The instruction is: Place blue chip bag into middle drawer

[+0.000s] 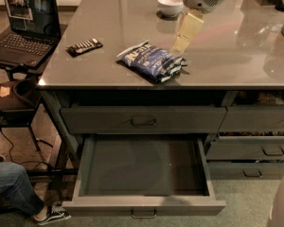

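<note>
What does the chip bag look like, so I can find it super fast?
Look at the big grey table. Near its front edge lies the blue chip bag, just in front of the robot's gripper. It is crinkly dark blue with white letters, unlike the flat black remote on its left or the white bowl behind.

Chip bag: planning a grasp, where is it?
The chip bag lies on the countertop, right of the remote; the gripper hangs by its right end.
</note>
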### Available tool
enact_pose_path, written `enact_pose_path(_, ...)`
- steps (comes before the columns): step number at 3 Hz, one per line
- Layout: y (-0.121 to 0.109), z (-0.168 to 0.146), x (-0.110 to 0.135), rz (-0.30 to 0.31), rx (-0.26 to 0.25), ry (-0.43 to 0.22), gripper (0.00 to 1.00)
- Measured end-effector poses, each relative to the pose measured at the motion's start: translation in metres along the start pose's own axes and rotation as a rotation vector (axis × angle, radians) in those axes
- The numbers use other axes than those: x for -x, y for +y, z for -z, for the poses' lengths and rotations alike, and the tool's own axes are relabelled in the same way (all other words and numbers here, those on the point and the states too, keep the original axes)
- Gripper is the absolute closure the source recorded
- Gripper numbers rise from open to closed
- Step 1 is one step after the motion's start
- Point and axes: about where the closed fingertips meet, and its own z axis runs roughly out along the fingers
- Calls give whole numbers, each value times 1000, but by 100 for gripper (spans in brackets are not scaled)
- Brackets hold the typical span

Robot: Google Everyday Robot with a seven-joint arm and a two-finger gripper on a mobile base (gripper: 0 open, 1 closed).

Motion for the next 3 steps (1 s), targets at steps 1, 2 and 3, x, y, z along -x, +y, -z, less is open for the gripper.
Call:
enact_pose_path(1, 0, -15, -18, -45, 7, -1, 0)
enact_pose_path(2, -1, -60, -53, -134, 42, -26, 0)
enact_pose_path(3, -9, -108, -76, -189, 85, -52, 0)
